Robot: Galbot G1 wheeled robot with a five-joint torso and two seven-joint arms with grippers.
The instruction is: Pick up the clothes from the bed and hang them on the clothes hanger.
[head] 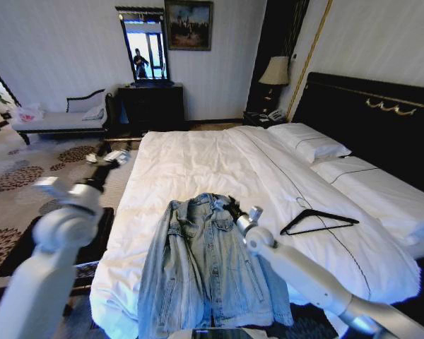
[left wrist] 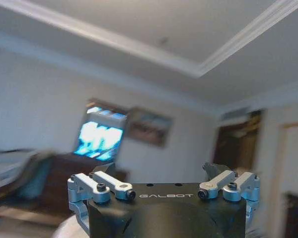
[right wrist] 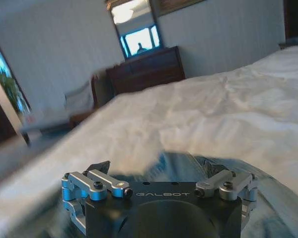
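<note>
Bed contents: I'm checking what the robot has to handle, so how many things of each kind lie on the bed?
Denim jacket: 1
Black clothes hanger: 1
White pillows: 2
Total on the bed: 4

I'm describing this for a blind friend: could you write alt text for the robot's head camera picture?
A light denim jacket lies spread on a white bed, with the robot's right pincer at its collar and a black clothes hanger lying beside it. The left pincer is raised off the bed's side, over patterned carpet.
</note>
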